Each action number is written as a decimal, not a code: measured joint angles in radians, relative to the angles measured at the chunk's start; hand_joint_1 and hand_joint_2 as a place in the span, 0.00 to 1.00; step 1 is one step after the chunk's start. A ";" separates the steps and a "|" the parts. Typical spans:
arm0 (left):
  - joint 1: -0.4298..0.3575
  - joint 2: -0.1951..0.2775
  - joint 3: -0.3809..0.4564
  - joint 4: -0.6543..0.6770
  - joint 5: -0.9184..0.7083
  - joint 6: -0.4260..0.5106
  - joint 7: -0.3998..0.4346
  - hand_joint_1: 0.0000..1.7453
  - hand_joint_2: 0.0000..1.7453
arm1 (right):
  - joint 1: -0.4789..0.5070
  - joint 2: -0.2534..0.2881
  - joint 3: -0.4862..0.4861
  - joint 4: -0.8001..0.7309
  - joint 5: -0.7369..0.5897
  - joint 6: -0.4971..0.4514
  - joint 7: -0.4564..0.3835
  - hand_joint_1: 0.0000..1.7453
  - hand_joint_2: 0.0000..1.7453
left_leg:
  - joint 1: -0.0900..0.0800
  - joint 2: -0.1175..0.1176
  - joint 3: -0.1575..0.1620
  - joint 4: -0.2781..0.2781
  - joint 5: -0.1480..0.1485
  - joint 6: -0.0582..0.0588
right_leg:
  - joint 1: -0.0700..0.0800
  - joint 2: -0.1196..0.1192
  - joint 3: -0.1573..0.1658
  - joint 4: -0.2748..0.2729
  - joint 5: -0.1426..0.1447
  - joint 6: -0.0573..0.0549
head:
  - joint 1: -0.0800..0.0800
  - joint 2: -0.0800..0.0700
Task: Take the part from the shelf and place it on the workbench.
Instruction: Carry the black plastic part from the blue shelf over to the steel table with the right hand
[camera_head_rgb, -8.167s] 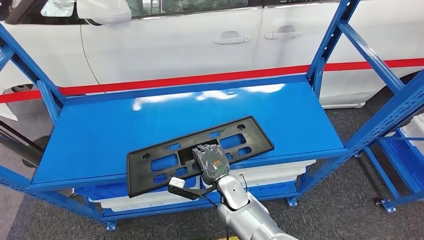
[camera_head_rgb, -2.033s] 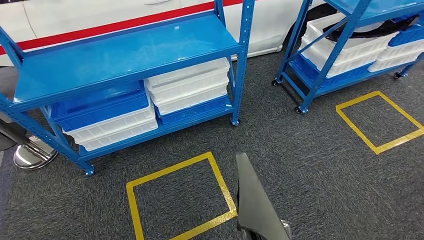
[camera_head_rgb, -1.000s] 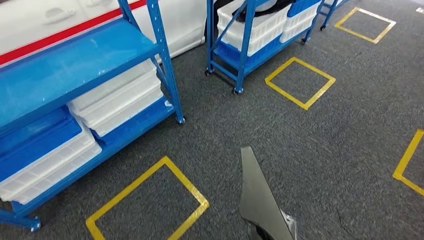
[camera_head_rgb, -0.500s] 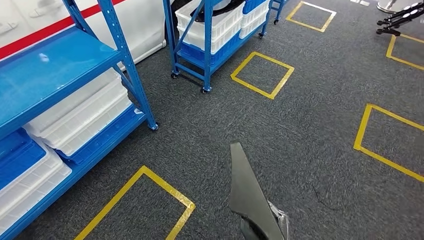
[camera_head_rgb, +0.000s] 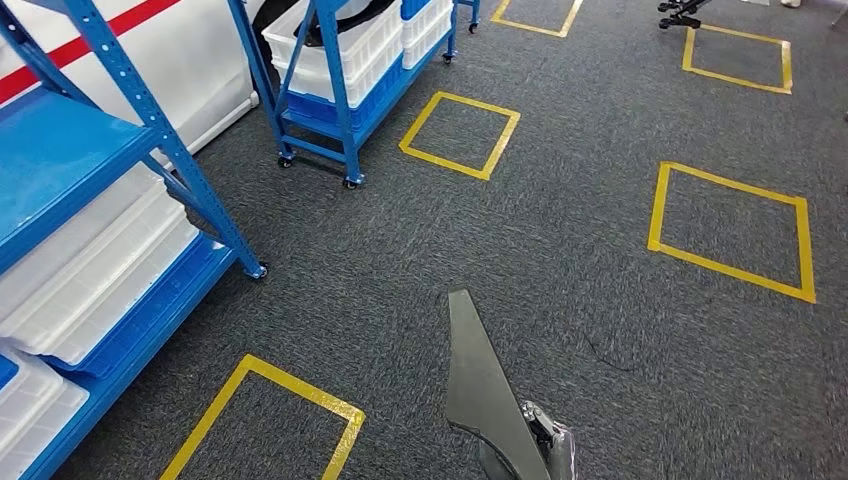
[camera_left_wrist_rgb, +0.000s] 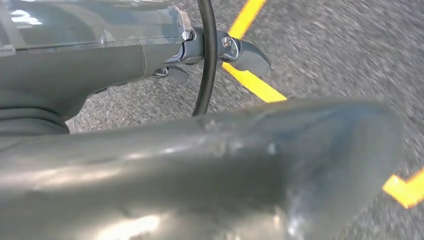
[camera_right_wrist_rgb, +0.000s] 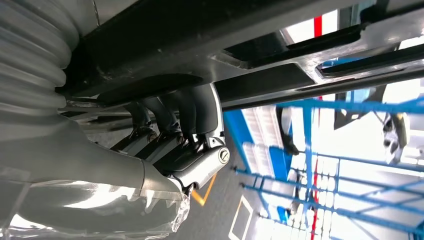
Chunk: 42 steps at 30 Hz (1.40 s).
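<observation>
My right hand (camera_right_wrist_rgb: 170, 135) has its dark fingers (camera_right_wrist_rgb: 195, 107) curled up around the edge of the flat black plastic part (camera_head_rgb: 478, 385), gripping it; from my wrist I see the part's slotted underside lying across those fingers. From my head, the part stands on edge low in front of me and tapers to a narrow tip pointing away over the floor, with a bit of my right hand at its base.

My left hand (camera_left_wrist_rgb: 210, 55) hangs over the dark grey carpet floor (camera_head_rgb: 560, 230). Its wrist camera is largely blocked by a blurred grey surface close to the lens, and that hand is open.

Near my left side a yellow tape square (camera_head_rgb: 262, 415) is marked on the carpet, beside the blue metal shelf rack (camera_head_rgb: 150, 115) holding white plastic bins (camera_head_rgb: 95, 275) on its lower level. Further off stands a second blue wheeled rack (camera_head_rgb: 335, 75) stacked with white and blue bins, with more yellow tape squares (camera_head_rgb: 728, 230) spread across the floor beyond.
</observation>
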<state>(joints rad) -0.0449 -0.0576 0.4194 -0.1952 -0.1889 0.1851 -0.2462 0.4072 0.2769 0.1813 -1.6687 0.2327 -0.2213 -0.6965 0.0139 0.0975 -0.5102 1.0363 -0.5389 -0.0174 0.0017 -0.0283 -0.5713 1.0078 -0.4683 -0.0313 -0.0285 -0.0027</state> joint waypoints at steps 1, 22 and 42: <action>0.001 0.000 0.001 0.000 0.000 0.000 0.000 0.00 0.00 | 0.000 0.000 0.001 0.000 0.001 0.000 0.000 1.00 1.00 | 0.002 -0.030 -0.017 0.043 -0.028 -0.003 | -0.004 0.011 0.002 -0.004 0.004 -0.005 | 0.000 0.000; 0.011 -0.001 0.021 0.000 -0.018 0.004 -0.014 0.00 0.00 | 0.030 -0.005 -0.004 -0.022 -0.007 0.002 0.000 1.00 1.00 | 0.002 -0.039 -0.012 -0.020 0.034 0.037 | -0.015 0.027 -0.137 0.253 -0.085 0.049 | 0.002 0.000; 0.008 -0.006 0.027 -0.001 -0.029 0.011 -0.015 0.00 0.00 | 0.056 -0.002 -0.033 -0.056 -0.019 0.041 0.000 1.00 1.00 | 0.009 -0.162 -0.026 0.007 0.024 0.000 | -0.005 0.138 -0.019 0.037 -0.008 0.016 | 0.001 0.000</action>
<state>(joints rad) -0.0365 -0.0640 0.4466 -0.1961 -0.2175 0.1966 -0.2609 0.4635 0.2745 0.1488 -1.7242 0.2132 -0.1800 -0.6970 0.0226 -0.0645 -0.5367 1.0434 -0.5150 -0.0178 -0.0035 0.1095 -0.5903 1.0453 -0.4764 -0.0153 -0.0276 -0.0027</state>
